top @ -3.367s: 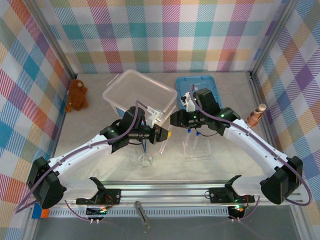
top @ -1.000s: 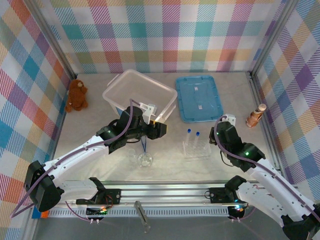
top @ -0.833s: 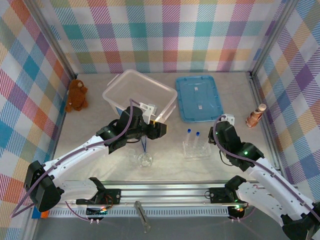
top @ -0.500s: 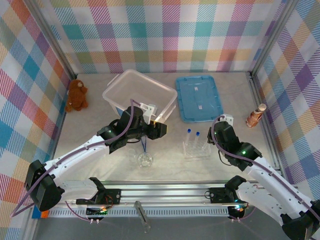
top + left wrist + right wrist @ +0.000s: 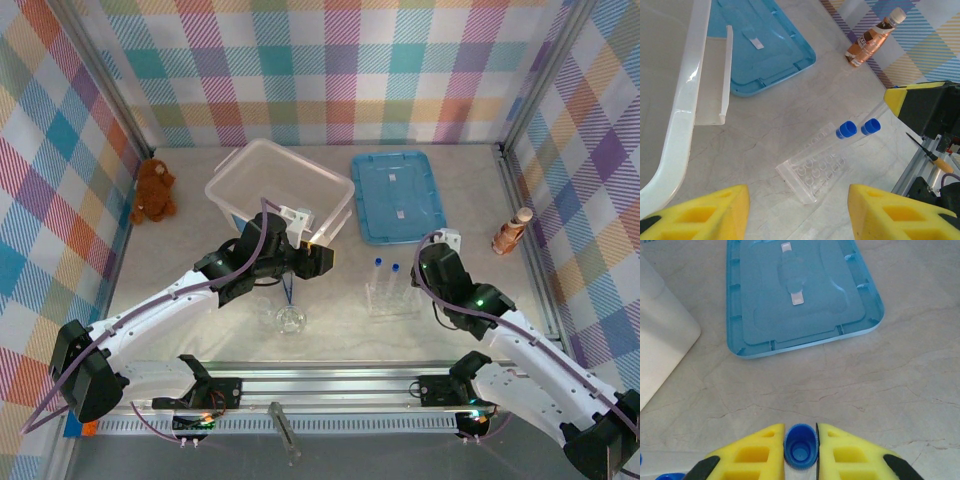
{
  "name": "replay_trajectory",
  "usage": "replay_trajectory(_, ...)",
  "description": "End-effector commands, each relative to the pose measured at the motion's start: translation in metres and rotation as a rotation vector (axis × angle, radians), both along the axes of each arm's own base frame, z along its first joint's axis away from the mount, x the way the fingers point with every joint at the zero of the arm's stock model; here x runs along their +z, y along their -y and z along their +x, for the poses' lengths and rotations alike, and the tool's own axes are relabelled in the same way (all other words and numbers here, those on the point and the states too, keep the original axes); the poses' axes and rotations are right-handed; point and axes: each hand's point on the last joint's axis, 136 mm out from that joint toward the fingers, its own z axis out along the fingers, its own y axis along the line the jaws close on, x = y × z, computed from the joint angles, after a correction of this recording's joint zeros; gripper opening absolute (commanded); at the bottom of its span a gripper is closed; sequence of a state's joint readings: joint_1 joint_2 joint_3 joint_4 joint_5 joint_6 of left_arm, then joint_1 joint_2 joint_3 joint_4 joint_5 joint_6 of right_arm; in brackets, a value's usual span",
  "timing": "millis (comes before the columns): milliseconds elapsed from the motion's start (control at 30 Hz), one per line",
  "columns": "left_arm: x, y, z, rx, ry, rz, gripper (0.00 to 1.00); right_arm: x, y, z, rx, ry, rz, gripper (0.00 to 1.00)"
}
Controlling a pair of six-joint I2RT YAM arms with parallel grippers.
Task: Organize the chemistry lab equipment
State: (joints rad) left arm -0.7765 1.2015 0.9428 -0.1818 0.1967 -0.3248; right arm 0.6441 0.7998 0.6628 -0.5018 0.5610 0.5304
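Observation:
The clear tube rack (image 5: 392,297) (image 5: 815,172) stands mid-table with two blue-capped test tubes (image 5: 378,263) (image 5: 846,129) upright in it. Just right of the rack, my right gripper (image 5: 424,276) (image 5: 801,440) is shut on a third test tube, its blue cap (image 5: 800,446) pinched between the yellow fingers. My left gripper (image 5: 324,258) (image 5: 797,202) hovers left of the rack by the bin corner, open and empty. Small round clear glassware (image 5: 290,319) and dark-blue tweezers (image 5: 288,291) lie below the left gripper.
A clear plastic bin (image 5: 232,178) (image 5: 685,100) sits at the back left, and its blue lid (image 5: 398,195) (image 5: 800,290) lies flat beside it. A brown bottle (image 5: 511,231) (image 5: 871,41) stands near the right wall. A teddy bear (image 5: 153,190) sits far left.
The right arm has drawn back from beside the left gripper to the rack's right side, then edged slightly left toward the rack. The left arm has barely moved.

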Motion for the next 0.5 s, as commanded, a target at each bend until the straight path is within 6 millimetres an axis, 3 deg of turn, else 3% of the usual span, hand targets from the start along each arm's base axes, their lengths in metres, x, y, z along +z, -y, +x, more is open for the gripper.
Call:
replay_trajectory(0,-0.001,0.001,0.000,0.002,0.001,-0.009,0.54,0.000,-0.002,0.001,0.013,0.030,-0.023,0.18)
replay_trajectory(467,-0.007,-0.003,0.000,0.012,-0.006,-0.006,0.54,-0.007,-0.020,-0.012,0.071,0.027,-0.031,0.23)
